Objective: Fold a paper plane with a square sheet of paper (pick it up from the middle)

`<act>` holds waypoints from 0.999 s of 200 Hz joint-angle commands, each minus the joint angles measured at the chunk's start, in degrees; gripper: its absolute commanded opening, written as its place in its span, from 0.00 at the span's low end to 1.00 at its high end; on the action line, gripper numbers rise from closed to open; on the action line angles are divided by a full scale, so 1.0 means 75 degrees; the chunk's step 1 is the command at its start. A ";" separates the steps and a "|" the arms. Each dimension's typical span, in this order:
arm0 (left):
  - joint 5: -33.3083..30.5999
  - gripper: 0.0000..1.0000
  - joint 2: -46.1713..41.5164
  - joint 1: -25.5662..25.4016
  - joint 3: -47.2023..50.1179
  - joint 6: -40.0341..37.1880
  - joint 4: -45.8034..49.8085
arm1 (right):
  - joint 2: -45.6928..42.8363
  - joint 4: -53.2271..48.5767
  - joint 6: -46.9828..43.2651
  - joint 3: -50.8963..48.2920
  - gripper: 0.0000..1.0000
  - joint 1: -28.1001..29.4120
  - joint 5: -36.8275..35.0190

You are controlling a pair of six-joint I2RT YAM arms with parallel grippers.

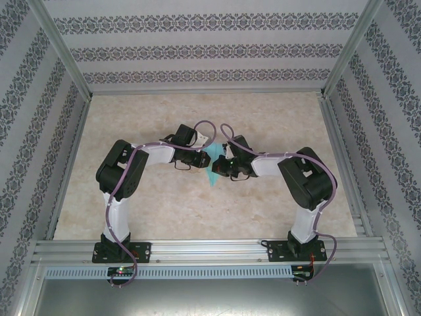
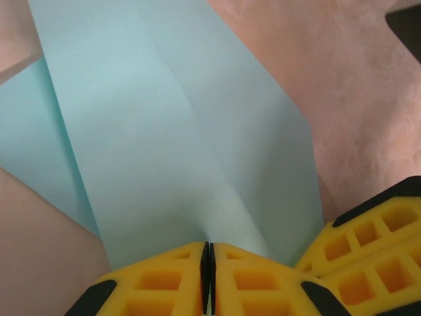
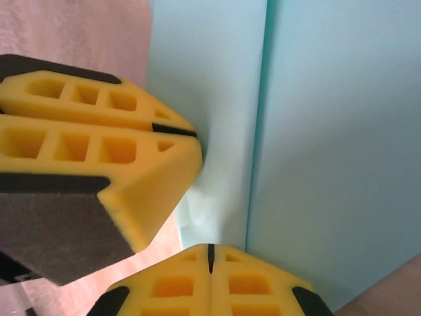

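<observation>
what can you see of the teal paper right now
The teal paper is thin, plain and matte, folded along long straight creases into overlapping layers. It is at the middle of the table. The left gripper and right gripper, close together, are both shut on it near one edge.

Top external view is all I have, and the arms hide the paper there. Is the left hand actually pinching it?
Observer: Yes. In its wrist view the left hand is shut on the near edge of the teal paper.
Operator: And the right hand?
Observer: The right hand is shut too, pinching the paper beside a long fold.
Operator: Is the sheet flat?
Observer: No, it shows lengthwise creases and overlapping layers.
</observation>
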State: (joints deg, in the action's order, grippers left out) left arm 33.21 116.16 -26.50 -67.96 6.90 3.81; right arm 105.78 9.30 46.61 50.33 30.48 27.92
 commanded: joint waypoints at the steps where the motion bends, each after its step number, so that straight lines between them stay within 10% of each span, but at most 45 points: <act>1: -0.0221 0.14 0.0579 -0.0006 0.0144 0.0077 0.0844 | -0.0170 0.0749 0.0496 -0.0032 0.00 -0.0132 0.0275; 200: -0.0414 0.14 0.0803 0.0044 -0.0003 0.0097 0.1077 | 0.0064 -0.0666 -0.0295 0.0233 0.00 0.0222 0.0373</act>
State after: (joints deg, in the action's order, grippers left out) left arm 34.28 117.08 -26.17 -69.45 7.35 5.39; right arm 107.81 6.37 46.26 53.65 30.72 29.87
